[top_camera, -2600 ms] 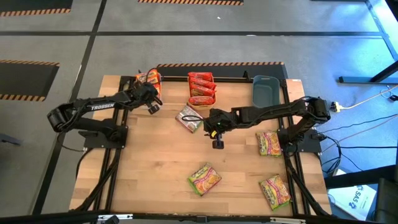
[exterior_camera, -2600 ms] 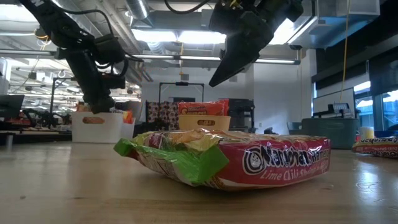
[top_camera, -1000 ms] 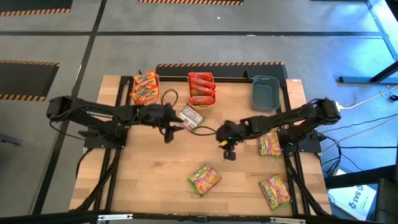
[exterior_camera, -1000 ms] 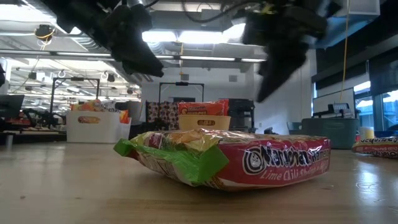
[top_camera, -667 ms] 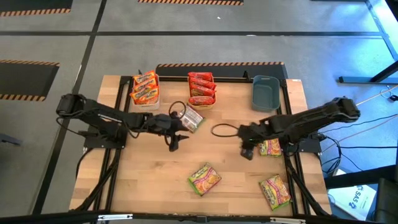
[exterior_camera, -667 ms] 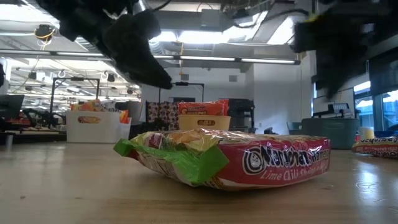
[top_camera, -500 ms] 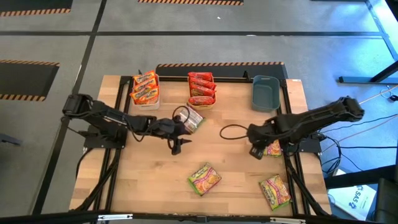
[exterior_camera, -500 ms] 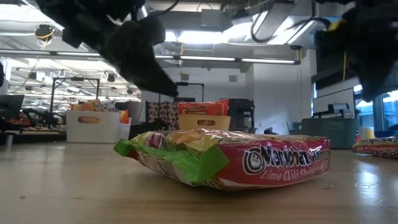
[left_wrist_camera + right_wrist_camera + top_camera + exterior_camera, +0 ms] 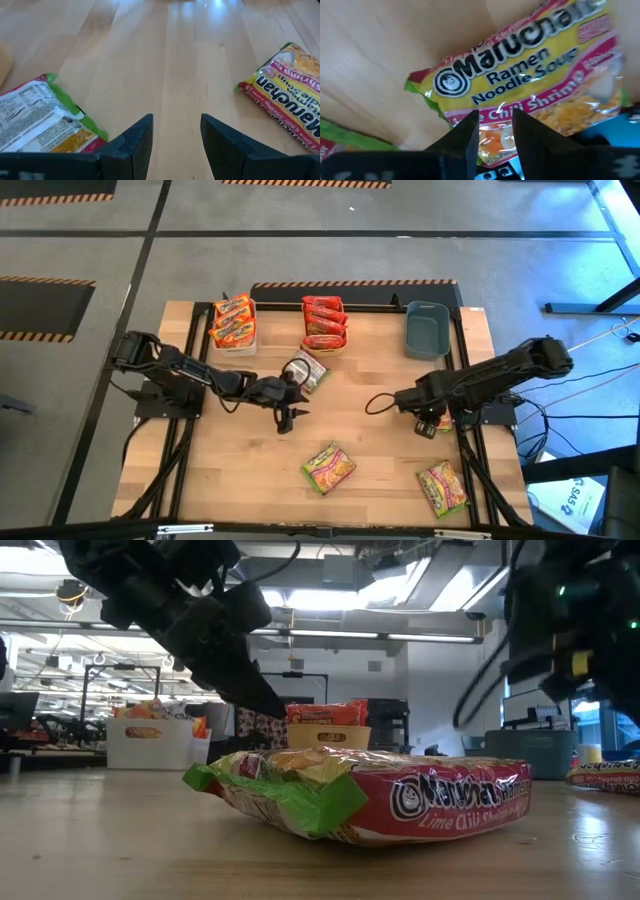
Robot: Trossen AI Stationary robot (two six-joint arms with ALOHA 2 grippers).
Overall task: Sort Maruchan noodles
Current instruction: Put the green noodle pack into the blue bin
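Looking straight down from the high view, the left gripper (image 9: 284, 421) hangs over bare wood just beside a face-down packet (image 9: 306, 372), and the right gripper (image 9: 427, 425) sits over a green-yellow packet (image 9: 440, 418) near the table's right side. Two more green-yellow packets (image 9: 329, 467) (image 9: 442, 486) lie toward the front. At the back, a white bin (image 9: 232, 323) holds orange packs, an orange bin (image 9: 324, 324) holds red ones, and there's a grey-blue bin (image 9: 426, 328) too.

Low view: the front packet (image 9: 370, 795) fills the middle, reading "Maruchan" and "Lime Chili Shrimp".

Left wrist view: the left fingers (image 9: 135, 141) are parted with nothing but wood between them. A packet back with fine nutrition print (image 9: 45, 120) is on one side, a "Maruchan Shrimp" front (image 9: 288, 98) on the other.

Right wrist view: the right fingers (image 9: 466, 134) stand slightly apart right above a packet (image 9: 530, 85) reading "Maruchan Ramen Noodle Soup, Lime Chili Shrimp". They're not pinching it.
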